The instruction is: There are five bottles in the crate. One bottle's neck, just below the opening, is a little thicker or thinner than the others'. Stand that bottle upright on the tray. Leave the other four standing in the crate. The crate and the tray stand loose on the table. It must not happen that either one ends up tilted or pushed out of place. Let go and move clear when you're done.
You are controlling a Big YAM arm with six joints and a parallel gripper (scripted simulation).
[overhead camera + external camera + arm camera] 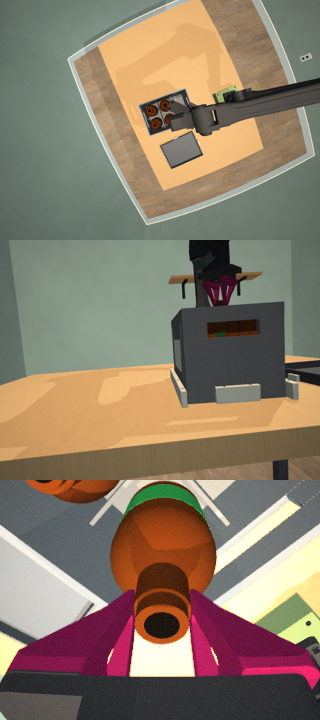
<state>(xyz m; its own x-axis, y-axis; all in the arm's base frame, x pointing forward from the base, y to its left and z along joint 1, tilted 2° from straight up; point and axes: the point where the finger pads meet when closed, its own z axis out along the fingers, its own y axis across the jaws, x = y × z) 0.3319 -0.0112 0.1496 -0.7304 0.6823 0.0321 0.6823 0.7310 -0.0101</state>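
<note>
My gripper (162, 599) (220, 299) is shut on the neck of a brown bottle (162, 545) with a green band, just below its opening. In the side view the bottle's top (220, 303) shows just above the rim of the dark grey crate (232, 369) (145, 121), and its body is still inside. From above, the arm hides this bottle. Three other brown bottles (151, 110) (164, 105) (156, 124) stand in the crate's cells, and a fourth (168, 118) is half hidden under the wrist. The empty grey tray (180, 149) (305, 371) lies right beside the crate.
Light grey stop blocks (237, 393) (178, 387) sit against the crate's foot. A green plate (224, 94) (290, 622) lies by the arm's base. Another bottle (75, 490) stands close to the held one. A shelf (180, 279) hangs on the back wall.
</note>
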